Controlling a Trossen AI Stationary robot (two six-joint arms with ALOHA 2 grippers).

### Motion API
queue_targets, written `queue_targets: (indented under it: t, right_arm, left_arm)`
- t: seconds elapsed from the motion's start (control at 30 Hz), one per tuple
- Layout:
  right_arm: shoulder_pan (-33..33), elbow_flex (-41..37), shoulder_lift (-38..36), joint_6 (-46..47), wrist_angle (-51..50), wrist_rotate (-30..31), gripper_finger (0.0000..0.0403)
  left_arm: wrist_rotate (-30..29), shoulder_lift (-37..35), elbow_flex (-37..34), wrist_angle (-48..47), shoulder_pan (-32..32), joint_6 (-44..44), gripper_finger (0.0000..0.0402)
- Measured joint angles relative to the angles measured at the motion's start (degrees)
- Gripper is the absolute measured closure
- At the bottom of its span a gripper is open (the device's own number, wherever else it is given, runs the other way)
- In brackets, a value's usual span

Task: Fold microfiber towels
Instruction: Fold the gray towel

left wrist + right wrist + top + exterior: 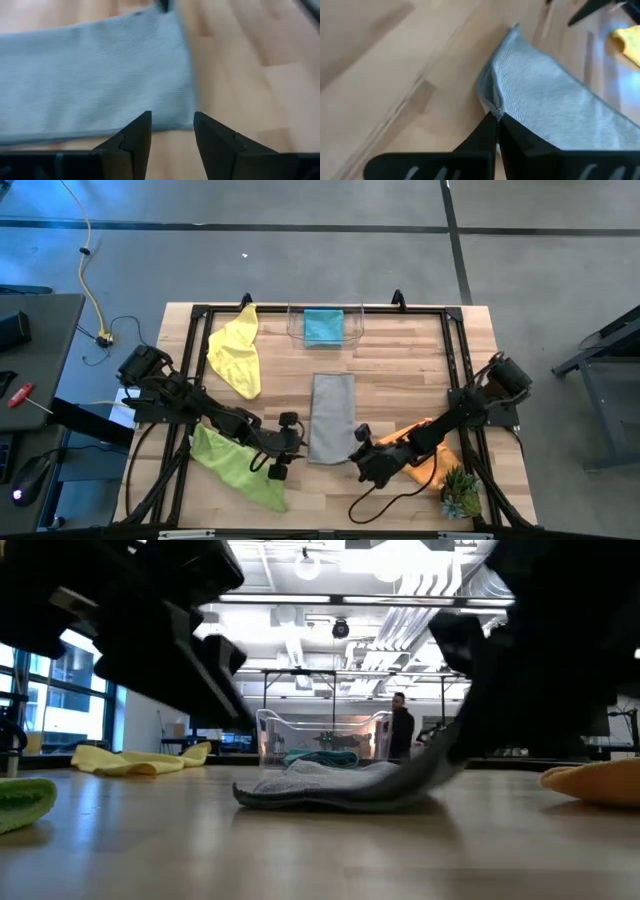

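The grey towel (332,418) lies as a long strip in the middle of the table. My right gripper (497,117) is shut on its near right corner, which rises off the wood in the low view (440,765). At the strip's near left corner (185,120) my left gripper (171,117) stands open, a fingertip on either side; whether it touches the cloth I cannot tell. A yellow towel (237,352) lies at the far left and a lime green one (235,463) at the near left. An orange one (432,455) lies under my right arm. A teal one (323,326) sits in the bin. My right gripper pinches the grey towel's near right corner (495,102) between its two shut fingertips, coming slanting down from the table's near right. One layer or several, I cannot tell. The corner is raised off the table and the cloth slopes down from it; the remainder of the strip lies flat.
A clear plastic bin (350,330) stands at the far edge. A small green spiky plant (462,495) sits at the near right corner. A black frame (200,315) runs round the tabletop. Bare wood (400,375) shows to the right of the grey towel.
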Motion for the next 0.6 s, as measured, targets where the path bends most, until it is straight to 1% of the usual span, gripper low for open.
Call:
queue_targets:
  t: [0.1, 0.13, 0.2, 0.3, 0.4, 0.43, 0.5, 0.6]
  right_arm:
    - [-1.0, 0.0, -2.8, 3.8, -1.1, -0.2, 0.0401]
    - [-1.6, 0.0, -3.9, 4.6, -1.4, -0.1, 0.0402]
    - [-2.5, 0.1, -5.3, 5.8, -1.3, 0.0, 0.0402]
    - [-4.1, 0.1, -7.1, 7.2, -1.5, 0.0, 0.0402]
    - [-5.8, 0.1, -8.4, 9.1, -2.2, -0.4, 0.0402]
    - [-6.4, 0.1, -8.7, 9.7, -2.7, -0.4, 0.0402]
    - [-7.6, 0.1, -9.4, 10.6, -3.4, -0.4, 0.0402]
    - [-9.4, 0.1, -10.2, 11.8, -4.0, -0.4, 0.0402]
  left_arm:
    - [-4.2, -2.7, 0.0, -3.3, 1.6, 3.2, 0.0272]
    - [-5.0, -3.3, 0.0, -3.8, 2.6, 4.3, 0.028]
    - [-4.6, -4.0, 0.0, -4.5, 5.0, 6.7, 0.0302]
    - [-2.0, -3.8, 0.0, -2.7, 9.9, 10.3, 0.0346]
    - [1.4, -2.4, 0.0, 1.5, 14.9, 13.7, 0.0389]
    - [2.5, -2.2, -0.1, 3.1, 16.5, 15.2, 0.0395]
    - [4.7, -1.1, 0.0, 7.6, 19.5, 18.1, 0.0393]
    - [8.8, 1.1, 0.0, 10.2, 23.9, 20.2, 0.0395]
